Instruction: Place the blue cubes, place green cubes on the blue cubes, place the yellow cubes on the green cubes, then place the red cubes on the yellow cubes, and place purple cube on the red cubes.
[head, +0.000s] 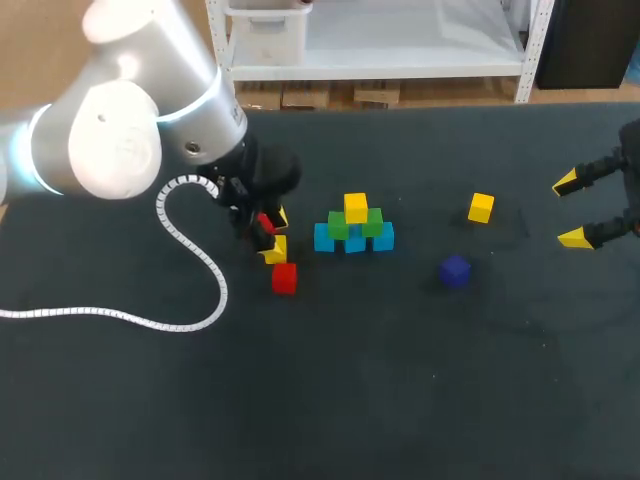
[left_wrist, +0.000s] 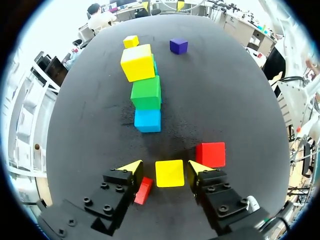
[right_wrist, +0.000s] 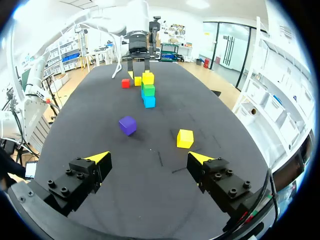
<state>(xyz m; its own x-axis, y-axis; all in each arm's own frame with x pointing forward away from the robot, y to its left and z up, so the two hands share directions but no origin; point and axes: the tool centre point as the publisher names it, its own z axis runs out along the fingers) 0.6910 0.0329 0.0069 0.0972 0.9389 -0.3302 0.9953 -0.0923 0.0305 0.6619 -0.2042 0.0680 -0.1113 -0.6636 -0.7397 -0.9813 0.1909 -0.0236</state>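
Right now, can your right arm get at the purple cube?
Probably yes. The right gripper is open, and the purple cube stands alone ahead of it, apart from the loose yellow cube; nothing lies between.

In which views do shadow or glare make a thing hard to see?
Head view: the purple cube is dark against the dark table, with a faint shadow beside it; the left arm shows a bright shine. Left wrist view: a red cube lies dim, half hidden by the left gripper. Right wrist view: no glare on the stack.
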